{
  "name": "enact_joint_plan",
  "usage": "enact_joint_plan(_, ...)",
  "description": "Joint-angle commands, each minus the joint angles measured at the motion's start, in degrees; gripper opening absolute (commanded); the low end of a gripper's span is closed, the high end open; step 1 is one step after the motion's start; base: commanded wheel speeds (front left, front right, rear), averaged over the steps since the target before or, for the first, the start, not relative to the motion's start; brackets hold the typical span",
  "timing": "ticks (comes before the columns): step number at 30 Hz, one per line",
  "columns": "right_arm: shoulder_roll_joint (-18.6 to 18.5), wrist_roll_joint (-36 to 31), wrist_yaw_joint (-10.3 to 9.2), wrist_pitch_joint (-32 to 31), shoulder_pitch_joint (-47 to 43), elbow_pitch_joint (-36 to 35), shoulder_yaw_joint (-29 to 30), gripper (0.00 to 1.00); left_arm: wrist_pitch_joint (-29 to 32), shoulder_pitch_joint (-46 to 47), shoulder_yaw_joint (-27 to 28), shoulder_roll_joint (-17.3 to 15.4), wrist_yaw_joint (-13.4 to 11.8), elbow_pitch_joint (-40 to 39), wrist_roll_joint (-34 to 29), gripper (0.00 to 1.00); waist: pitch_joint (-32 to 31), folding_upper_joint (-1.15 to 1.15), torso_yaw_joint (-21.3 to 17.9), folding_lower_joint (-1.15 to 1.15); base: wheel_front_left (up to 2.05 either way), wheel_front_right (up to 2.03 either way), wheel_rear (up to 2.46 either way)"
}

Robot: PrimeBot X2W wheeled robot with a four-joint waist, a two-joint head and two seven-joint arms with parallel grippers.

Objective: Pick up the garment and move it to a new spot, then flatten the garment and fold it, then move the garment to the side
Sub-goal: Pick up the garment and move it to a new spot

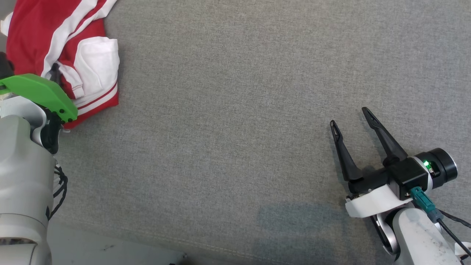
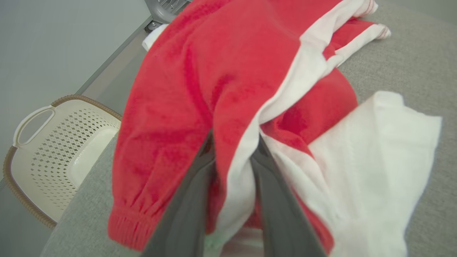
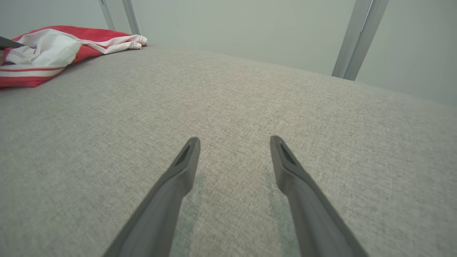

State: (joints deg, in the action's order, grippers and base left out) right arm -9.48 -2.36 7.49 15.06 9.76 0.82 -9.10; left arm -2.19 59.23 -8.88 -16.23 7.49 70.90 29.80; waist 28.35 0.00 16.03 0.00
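left claw (image 2: 235, 139): clenched on a raised fold of the garment (image 2: 178, 89), one dark finger (image 2: 189, 207) against red cloth at 9 o'clock of the fold, the other against a white stripe at 3 o'clock, both tips buried in fabric. from the head: that claw tucked under a green cover (image 1: 40, 92) at 9 o'clock, on the end of a pale forearm (image 1: 22, 173), right at the near edge of the garment (image 1: 33, 33); a dark fingertip showing there.

right claw (image 1: 349, 116): released, fingers spread wide, nothing between them, at 4 o'clock of the head view, tips aimed toward 11 o'clock. over bare grey upholstery (image 1: 235, 129); whether touching it, not clear. well apart from the garment.

garment: red with white stripes and a white panel, bunched in a heap at 10 o'clock of the head view, on the grey upholstery. from the right wrist, left of the spread fingers of the right claw (image 3: 234, 139) and beyond, same heap (image 3: 43, 50) low and rumpled at 10 o'clock, far across the cloth surface. from the left wrist, a ribbed red cuff drooping toward 7 o'clock, white panel spread toward 4 o'clock.

beyond the cushion edge, at 8 o'clock of the left wrist view: cream perforated basket (image 2: 46, 153) with a brown rim and a handle slot, lower down. at 1 o'clock of the right wrist view: grey metal posts (image 3: 357, 39) against a pale wall.
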Motion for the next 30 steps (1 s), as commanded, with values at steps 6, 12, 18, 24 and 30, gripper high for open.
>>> enact_joint_plan(6, 0.2, -0.3, 0.00, 0.2, 0.9, 0.0, 0.4, 1.00, -4.4, -1.2, -1.0, -0.8, 0.0, 0.0, 1.2, 0.00, -0.3, 0.00, -0.3, 0.00, 0.00, 0.00, 0.00)
enact_joint_plan(12, 1.3, 0.4, 0.00, 0.2, 1.0, 0.5, -0.1, 1.00, -11.9, 0.0, -1.7, -2.7, 0.0, -2.1, 0.6, 0.00, -2.7, 0.00, -0.7, 0.00, 0.00, 0.00, 0.00)
enact_joint_plan(18, 2.9, 1.2, 0.00, 0.2, 0.6, 1.1, -0.6, 1.00, -13.1, 1.2, -0.7, -5.4, -0.2, -9.8, -0.9, 0.00, -6.2, 0.00, -1.3, 0.00, 0.00, 0.00, 0.00)
enact_joint_plan(24, 4.6, 2.2, 0.00, 0.2, 0.2, 1.8, -1.0, 1.00, -13.0, -0.7, 0.3, -7.2, -0.9, -17.9, -4.8, 0.00, -10.1, 0.00, -3.6, 0.00, 0.00, 0.00, 0.00)
enact_joint_plan(30, 6.0, 3.2, 0.00, 0.2, -1.5, 2.3, -0.7, 1.00, -13.1, 0.0, -0.5, -7.8, -0.5, -21.4, -7.4, 0.00, -13.4, 0.00, -6.6, 0.00, 0.00, 0.00, 0.00)
